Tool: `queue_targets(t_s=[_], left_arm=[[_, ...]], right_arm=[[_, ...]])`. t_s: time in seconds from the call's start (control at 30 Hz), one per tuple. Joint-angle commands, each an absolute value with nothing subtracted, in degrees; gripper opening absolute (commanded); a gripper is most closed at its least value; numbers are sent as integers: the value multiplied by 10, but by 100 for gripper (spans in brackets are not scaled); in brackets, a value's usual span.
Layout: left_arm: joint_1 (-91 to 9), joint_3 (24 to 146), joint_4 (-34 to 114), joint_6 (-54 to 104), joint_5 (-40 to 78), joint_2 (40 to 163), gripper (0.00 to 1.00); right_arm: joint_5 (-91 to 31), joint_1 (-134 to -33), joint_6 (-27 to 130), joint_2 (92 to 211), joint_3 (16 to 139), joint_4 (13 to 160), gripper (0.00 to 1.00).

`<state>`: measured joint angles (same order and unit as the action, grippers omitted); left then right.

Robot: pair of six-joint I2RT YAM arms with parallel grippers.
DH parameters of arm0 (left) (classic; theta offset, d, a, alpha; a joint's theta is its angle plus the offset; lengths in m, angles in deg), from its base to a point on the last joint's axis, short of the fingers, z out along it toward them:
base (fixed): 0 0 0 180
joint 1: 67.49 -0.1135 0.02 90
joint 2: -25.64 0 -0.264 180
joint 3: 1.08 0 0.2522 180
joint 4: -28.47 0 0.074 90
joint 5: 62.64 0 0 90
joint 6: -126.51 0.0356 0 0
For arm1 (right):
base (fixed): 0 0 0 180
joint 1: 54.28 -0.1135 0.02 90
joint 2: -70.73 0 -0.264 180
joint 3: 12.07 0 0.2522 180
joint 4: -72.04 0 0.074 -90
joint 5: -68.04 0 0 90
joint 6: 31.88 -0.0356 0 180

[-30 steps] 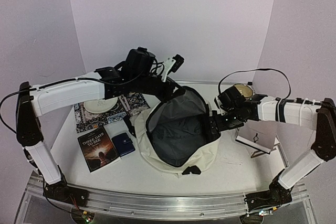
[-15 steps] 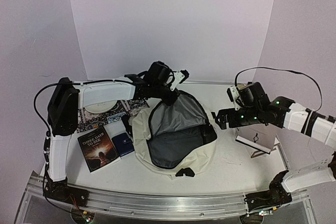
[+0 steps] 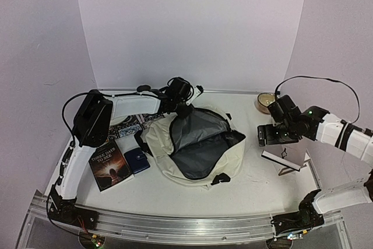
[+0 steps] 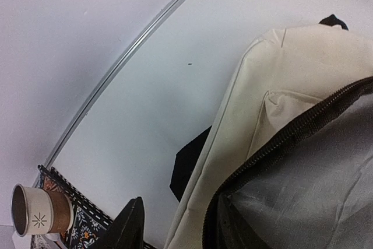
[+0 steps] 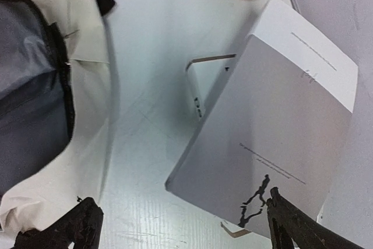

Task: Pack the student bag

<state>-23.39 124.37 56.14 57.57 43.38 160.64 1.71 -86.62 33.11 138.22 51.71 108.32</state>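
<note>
The student bag lies unzipped in the middle of the table, cream outside with grey lining and a black zipper. Its rear rim sags. My left gripper is at that rear rim. In the left wrist view one dark finger stands apart from the cream rim, with bare table between them; the other finger shows against the grey lining just inside the rim. My right gripper hangs wide open to the right of the bag, above the table. It holds nothing, and its fingertips straddle the corner of a white book.
Left of the bag lie a dark book, a small blue case and a patterned mat with a white-and-copper cup. A brown bowl sits back right. The white book leans on a stand.
The left gripper has opened off the bag's rear rim, which has dropped. The right gripper has drawn away to the right, from the bag's side to the white book. The bag has slumped.
</note>
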Motion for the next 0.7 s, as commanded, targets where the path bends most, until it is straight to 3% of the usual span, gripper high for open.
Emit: queue_targets(t_s=[0.0,0.07,0.13,0.2,0.67], left_arm=[[-239,1250,531,554,480,1561,66],[-239,1242,530,541,490,1541,74],[-239,1227,530,521,490,1511,91],[-239,1209,530,493,480,1478,99],[-239,963,532,295,364,1238,99]], right_arm=[[19,-810,314,1429,541,1124,98],[15,-785,313,1447,545,1125,98],[13,-757,313,1454,545,1122,98],[11,-731,314,1459,546,1118,98],[-49,-532,306,1487,518,1064,98]])
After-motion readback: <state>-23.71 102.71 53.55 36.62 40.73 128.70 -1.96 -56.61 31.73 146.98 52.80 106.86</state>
